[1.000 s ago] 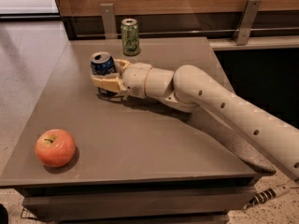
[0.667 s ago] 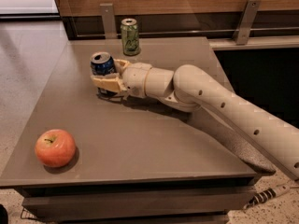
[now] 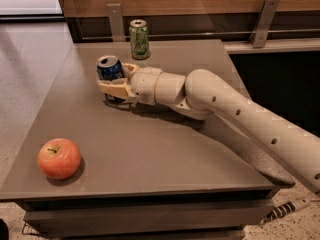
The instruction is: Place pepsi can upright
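The pepsi can (image 3: 109, 68) is dark blue with a silver top and stands upright on the grey table (image 3: 165, 149), left of the middle towards the back. My gripper (image 3: 114, 84) reaches in from the right, low over the table, with its cream fingers (image 3: 114, 89) around the can's lower body. The can's bottom shows below the fingers.
A green can (image 3: 139, 39) stands upright near the table's back edge, just behind and right of the pepsi can. A red apple (image 3: 59, 158) sits near the front left corner. A wooden wall with metal brackets runs behind the table.
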Tool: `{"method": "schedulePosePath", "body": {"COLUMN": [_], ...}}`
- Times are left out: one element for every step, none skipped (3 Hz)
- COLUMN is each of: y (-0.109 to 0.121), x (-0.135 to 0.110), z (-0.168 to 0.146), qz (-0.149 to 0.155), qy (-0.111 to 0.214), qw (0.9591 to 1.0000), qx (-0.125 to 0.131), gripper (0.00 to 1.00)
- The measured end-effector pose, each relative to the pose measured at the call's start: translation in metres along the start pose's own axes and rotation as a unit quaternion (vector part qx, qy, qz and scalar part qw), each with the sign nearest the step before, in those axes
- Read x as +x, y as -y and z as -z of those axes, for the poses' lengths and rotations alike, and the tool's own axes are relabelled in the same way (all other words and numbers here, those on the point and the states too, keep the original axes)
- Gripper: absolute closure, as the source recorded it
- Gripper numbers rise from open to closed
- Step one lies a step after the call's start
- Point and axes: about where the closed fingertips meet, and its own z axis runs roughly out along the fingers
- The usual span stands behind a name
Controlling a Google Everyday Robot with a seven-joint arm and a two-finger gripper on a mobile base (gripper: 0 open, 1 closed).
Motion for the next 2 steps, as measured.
{"method": "schedulePosePath", "body": {"y": [-0.0016, -0.0031], "x": [-0.0006, -0.0013], "z": [-0.0016, -0.0032], "qz": [0.0, 0.001], "qy": [0.0, 0.001], "qw": [1.0, 1.0], "qx": [-0.002, -0.004], "gripper": [0.14, 0.0]}}
